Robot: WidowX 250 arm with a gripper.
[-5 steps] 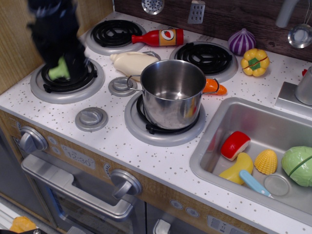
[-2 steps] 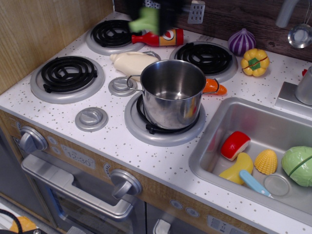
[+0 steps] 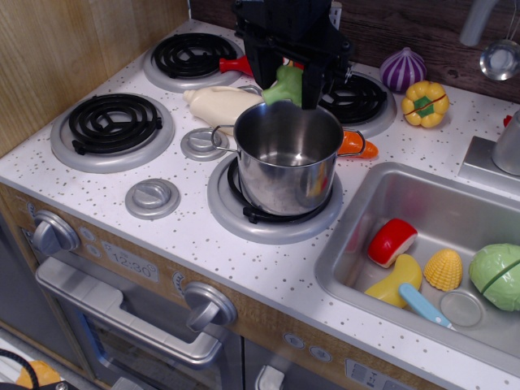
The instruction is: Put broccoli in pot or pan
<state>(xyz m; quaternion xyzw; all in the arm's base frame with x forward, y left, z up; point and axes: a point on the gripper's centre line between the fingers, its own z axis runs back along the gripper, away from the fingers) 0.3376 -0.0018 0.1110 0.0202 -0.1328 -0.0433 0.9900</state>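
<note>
The light-green toy broccoli (image 3: 284, 84) is held between the two black fingers of my gripper (image 3: 285, 84). The gripper hangs just above the far rim of the pot, shut on the broccoli. The shiny steel pot (image 3: 287, 156) stands on the front right burner, upright, and nothing shows inside it. The gripper body hides most of the red bottle behind it.
A cream toy (image 3: 218, 104) lies left of the pot, an orange carrot (image 3: 357, 145) to its right. A purple onion (image 3: 403, 70) and yellow pepper (image 3: 425, 103) sit at the back. The sink (image 3: 382, 213) holds a green cabbage (image 3: 496, 276) and several toys.
The gripper lifted the broccoli off the front left burner, carried it right across the back of the stove, and now holds it lower, over the pot's far rim.
</note>
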